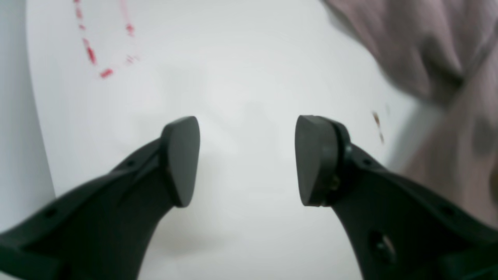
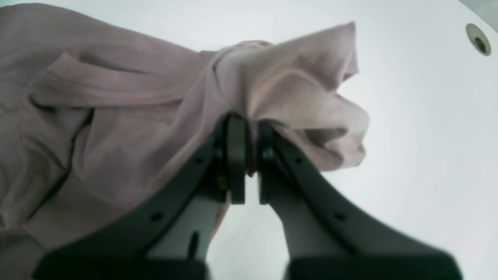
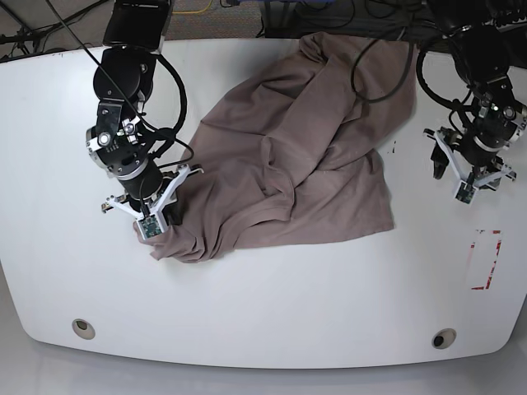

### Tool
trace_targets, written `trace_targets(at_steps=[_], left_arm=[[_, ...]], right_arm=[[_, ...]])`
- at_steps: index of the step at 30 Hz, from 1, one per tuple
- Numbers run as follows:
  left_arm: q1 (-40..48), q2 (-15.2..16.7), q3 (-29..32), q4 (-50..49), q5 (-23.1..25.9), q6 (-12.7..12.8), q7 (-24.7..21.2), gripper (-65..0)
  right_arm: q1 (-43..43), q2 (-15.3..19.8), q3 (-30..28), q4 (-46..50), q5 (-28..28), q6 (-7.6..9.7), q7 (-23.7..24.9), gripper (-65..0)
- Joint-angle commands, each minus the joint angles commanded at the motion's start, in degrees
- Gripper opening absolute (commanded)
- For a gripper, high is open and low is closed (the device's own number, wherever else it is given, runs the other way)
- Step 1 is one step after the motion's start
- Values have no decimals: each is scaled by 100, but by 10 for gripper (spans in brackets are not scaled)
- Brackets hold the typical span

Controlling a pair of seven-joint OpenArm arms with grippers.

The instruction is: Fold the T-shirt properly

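The taupe T-shirt (image 3: pixel 305 156) lies crumpled and spread across the middle and back of the white table (image 3: pixel 272 304). My right gripper (image 3: pixel 156 237) is at the shirt's front-left corner, shut on a bunched fold of the T-shirt (image 2: pixel 116 116). In the right wrist view the cloth is pinched between the two black fingers (image 2: pixel 236 155) of that gripper (image 2: pixel 251 149). My left gripper (image 3: pixel 461 177) hovers over bare table to the right of the shirt. It stands open (image 1: pixel 248 155) with nothing between its pads, and an edge of the T-shirt (image 1: pixel 428 46) shows beside it.
A red dashed rectangle (image 3: pixel 484 259) is marked on the table near its right edge, also seen as red dashes (image 1: pixel 91 54). Two round holes (image 3: pixel 82 327) (image 3: pixel 443 338) sit near the front edge. Cables hang at the back behind both arms.
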Motion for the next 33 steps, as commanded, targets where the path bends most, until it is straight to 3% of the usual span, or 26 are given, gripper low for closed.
trace_targets(at_steps=[11, 22, 24, 33], left_arm=[[-408, 198, 327, -812, -198, -7, 117, -248], [-507, 406, 267, -1473, -58, -7, -169, -267], [59, 329, 315, -1436, -70, 15, 180, -247], [253, 346, 315, -1093, -78, 33, 320, -247]], right_arm=[[-103, 36, 23, 67, 14, -5, 27, -644], [-58, -13, 19, -9, -17, -3, -42, -645], [-532, -64, 8, -145, -144, -36, -283, -610], [-593, -64, 8, -118, -144, -19, -344, -610]])
